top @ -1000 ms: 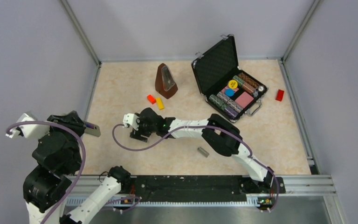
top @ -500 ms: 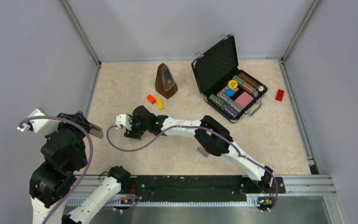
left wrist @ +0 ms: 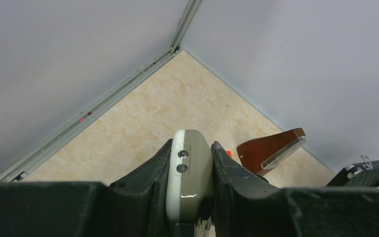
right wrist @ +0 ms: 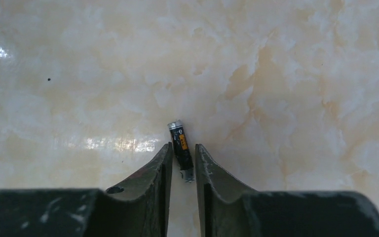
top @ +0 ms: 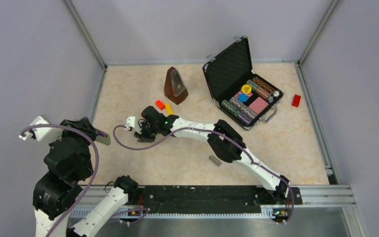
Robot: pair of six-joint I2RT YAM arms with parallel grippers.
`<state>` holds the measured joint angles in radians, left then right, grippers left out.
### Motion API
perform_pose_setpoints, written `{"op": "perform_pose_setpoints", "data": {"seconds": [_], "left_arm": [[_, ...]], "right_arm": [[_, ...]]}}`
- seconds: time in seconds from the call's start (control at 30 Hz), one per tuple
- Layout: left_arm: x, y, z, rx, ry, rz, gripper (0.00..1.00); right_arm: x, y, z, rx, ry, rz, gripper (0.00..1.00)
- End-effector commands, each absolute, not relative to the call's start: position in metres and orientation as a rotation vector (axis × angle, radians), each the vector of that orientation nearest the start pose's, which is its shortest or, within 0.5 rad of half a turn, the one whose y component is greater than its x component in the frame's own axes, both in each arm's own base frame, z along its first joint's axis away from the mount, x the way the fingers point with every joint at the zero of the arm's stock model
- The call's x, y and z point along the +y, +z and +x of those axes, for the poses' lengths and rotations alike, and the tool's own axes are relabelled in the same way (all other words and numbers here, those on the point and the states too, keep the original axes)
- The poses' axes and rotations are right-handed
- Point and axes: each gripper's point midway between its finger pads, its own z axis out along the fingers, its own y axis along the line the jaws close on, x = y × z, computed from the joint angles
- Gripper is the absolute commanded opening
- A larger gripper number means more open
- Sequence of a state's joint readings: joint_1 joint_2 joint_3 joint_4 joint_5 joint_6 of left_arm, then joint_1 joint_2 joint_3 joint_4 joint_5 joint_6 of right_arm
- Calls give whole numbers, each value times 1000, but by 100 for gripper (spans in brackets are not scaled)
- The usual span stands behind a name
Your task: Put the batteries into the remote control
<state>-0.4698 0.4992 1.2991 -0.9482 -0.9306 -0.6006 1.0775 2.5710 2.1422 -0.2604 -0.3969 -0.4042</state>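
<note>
Your right wrist view shows one of the batteries [right wrist: 181, 147]: a tiny black cylinder with an orange label patch and a silver cap at one end. It lies flat on the pale marbled desk [right wrist: 286, 74]. Its long axis runs away from the camera and leans a little to the left, with the capped end pointing away from your right gripper [right wrist: 183, 148]. The jaws are drawn in narrow, one on each side of the battery's nearer half. You cannot tell from this view whether the pads press it or only stand just beside it.

From the top view that battery is hidden under the right gripper [top: 143, 132]. The gripper sits left of centre on the desk, just on the near side of the red block [top: 160, 104] and the yellow block [top: 169, 108].

Your left gripper [left wrist: 190, 148] is closed on the remote control [left wrist: 187, 173], held off the desk at the left edge. The wrist view shows its white rim and a grey face with two small screws, its long axis pointing toward the far corner. From above, only a grey end [top: 102, 138] shows.
</note>
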Motion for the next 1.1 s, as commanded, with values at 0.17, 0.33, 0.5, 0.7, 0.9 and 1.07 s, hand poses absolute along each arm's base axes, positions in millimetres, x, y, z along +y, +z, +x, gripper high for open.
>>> {"op": "perform_pose_setpoints", "data": {"seconds": [0.17, 0.33, 0.5, 0.7, 0.9, 1.07], "left_arm": [[53, 401, 165, 1456, -74, -757, 0], [50, 399, 167, 1462, -90, -758, 0], [36, 395, 176, 1494, -140, -722, 0], [7, 380, 193, 1578, -235, -659, 0], [-14, 362, 207, 1618, -315, -648, 0], [-24, 351, 216, 1650, -331, -633, 0]], "right_arm": [[554, -24, 260, 1728, 599, -1826, 0], [539, 1, 259, 1731, 584, -1758, 0], [488, 50, 248, 1720, 524, -1726, 0], [388, 59, 217, 1722, 468, -1879, 0], [329, 47, 211, 1741, 397, -1981, 0], [307, 32, 216, 1795, 306, -2035, 0]]}}
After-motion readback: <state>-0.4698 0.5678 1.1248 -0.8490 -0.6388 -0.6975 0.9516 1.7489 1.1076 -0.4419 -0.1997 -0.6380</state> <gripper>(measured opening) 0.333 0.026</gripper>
